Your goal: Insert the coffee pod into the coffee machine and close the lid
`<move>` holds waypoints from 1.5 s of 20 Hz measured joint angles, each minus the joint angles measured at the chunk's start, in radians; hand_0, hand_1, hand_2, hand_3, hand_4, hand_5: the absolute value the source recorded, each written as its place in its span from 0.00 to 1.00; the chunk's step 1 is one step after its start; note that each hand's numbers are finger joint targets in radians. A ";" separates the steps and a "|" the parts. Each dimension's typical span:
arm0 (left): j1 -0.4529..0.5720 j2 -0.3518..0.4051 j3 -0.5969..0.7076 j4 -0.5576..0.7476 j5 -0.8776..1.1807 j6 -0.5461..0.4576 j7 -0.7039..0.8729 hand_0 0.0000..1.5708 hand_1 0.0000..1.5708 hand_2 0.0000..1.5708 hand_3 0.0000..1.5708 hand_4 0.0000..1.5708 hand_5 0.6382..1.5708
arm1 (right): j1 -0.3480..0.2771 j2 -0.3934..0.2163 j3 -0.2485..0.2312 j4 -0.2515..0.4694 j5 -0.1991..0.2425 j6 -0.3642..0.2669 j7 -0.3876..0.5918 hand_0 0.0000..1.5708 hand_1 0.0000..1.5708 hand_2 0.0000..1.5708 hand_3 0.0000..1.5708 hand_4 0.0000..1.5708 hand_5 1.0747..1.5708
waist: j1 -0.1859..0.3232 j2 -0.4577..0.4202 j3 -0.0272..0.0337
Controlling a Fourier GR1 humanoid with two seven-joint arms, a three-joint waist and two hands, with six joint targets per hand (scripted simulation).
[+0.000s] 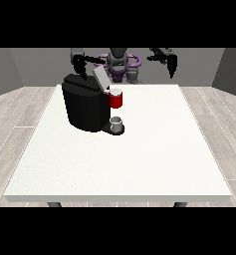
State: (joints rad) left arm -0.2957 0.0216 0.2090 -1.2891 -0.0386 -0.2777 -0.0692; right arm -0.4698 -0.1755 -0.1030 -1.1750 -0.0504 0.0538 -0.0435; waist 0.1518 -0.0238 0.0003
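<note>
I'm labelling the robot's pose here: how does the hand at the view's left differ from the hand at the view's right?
The hand at the view's left hangs right above the coffee machine; the hand at the view's right hangs past the table's far edge, over nothing on it. The first is near the raised lid; the second is far from it. Both are black, raised, and hold nothing.

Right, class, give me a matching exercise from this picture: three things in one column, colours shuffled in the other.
Things:
1. coffee machine
2. brew head
3. cup

Colours:
A. grey
B. black
C. red

Pairs: 1-B, 2-C, 3-A
</note>
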 measured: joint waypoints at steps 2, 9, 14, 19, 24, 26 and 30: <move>0.012 0.005 0.000 -0.016 0.008 0.021 0.006 0.00 0.00 0.00 0.00 0.00 1.00 | -0.018 0.014 0.014 0.002 0.006 -0.001 0.018 0.00 0.00 0.00 0.00 0.00 1.00 | -0.019 0.004 -0.0001; 0.046 0.031 -0.013 -0.086 0.039 0.026 0.014 0.00 0.00 0.00 0.00 0.00 1.00 | -0.096 0.014 0.019 0.067 0.039 -0.002 0.003 0.00 0.00 0.00 0.00 0.00 1.00 | -0.016 0.041 -0.0005; 0.039 0.046 -0.012 -0.098 0.052 0.041 0.007 0.00 0.00 0.00 0.00 0.00 1.00 | -0.140 0.011 0.015 0.094 0.058 -0.008 -0.025 0.00 0.00 0.00 0.00 0.00 1.00 | -0.023 0.070 -0.0042; 0.028 0.065 -0.014 -0.093 0.053 0.052 0.004 0.00 0.00 0.00 0.00 0.00 1.00 | -0.180 0.012 0.015 0.108 0.059 0.005 -0.042 0.00 0.00 0.00 0.00 0.00 1.00 | -0.023 0.088 -0.0045; 0.045 0.076 -0.019 -0.093 0.060 0.052 0.009 0.00 0.00 0.00 0.00 0.00 1.00 | -0.203 0.017 0.020 0.132 0.064 0.018 -0.030 0.00 0.00 0.00 0.00 0.00 1.00 | -0.024 0.081 -0.0024; 0.049 0.075 -0.023 -0.087 0.055 0.060 -0.007 0.00 0.00 0.00 0.00 0.00 1.00 | -0.217 0.019 0.018 0.140 0.064 0.019 -0.032 0.00 0.00 0.00 0.00 0.12 1.00 | -0.026 0.087 -0.0020; 0.025 0.086 -0.008 -0.054 0.069 0.068 -0.020 0.00 0.00 0.00 0.00 0.09 1.00 | -0.252 0.036 0.032 0.143 0.074 0.008 0.002 0.00 0.00 0.00 0.00 0.09 1.00 | -0.037 0.101 0.0010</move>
State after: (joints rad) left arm -0.2704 0.1077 0.2011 -1.3429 0.0306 -0.2102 -0.0888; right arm -0.7214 -0.1392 -0.0713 -1.0316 0.0238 0.0620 -0.0415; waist 0.1151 0.0776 0.0013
